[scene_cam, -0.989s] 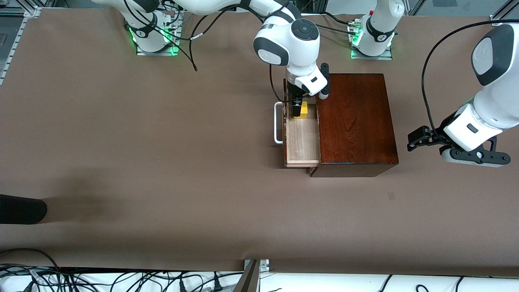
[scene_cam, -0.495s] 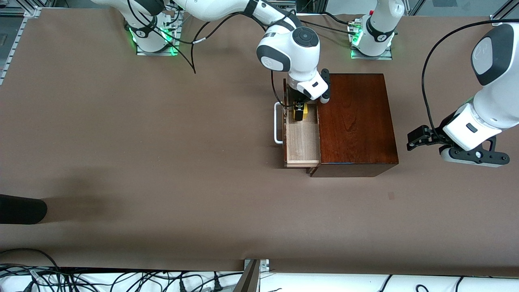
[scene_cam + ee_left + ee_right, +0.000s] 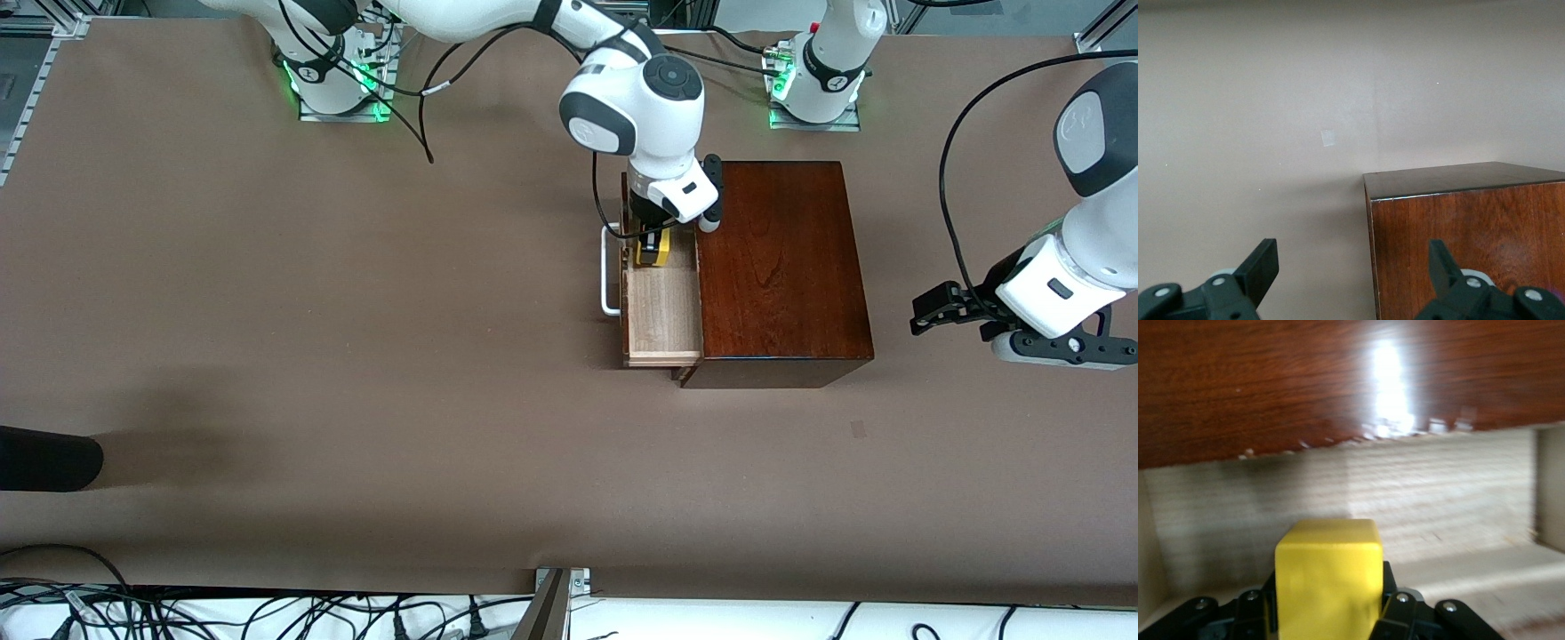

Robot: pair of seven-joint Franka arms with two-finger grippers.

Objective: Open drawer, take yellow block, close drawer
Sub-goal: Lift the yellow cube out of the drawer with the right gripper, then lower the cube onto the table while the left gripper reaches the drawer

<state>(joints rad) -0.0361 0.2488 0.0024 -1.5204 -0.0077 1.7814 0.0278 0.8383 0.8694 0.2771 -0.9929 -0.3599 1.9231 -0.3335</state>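
The drawer point(image 3: 660, 307) stands pulled out of the dark mahogany box point(image 3: 781, 267), with its white bar handle point(image 3: 609, 271) toward the right arm's end of the table. My right gripper point(image 3: 653, 252) is shut on the yellow block point(image 3: 663, 246) over the part of the drawer nearest the robots' bases. In the right wrist view the yellow block point(image 3: 1328, 577) sits between the fingers point(image 3: 1401, 613), above the pale wood drawer floor point(image 3: 1438, 513). My left gripper point(image 3: 933, 311) is open and empty over the table beside the box; the left wrist view shows the box point(image 3: 1465, 233).
A dark object point(image 3: 44, 458) lies at the table's edge at the right arm's end, nearer the front camera. Cables point(image 3: 267, 613) run along the table's edge nearest the camera. A small pale mark point(image 3: 1328, 137) is on the table.
My right gripper closed on the yellow block inside the drawer. My left arm drifted away from the box, toward its own end of the table.
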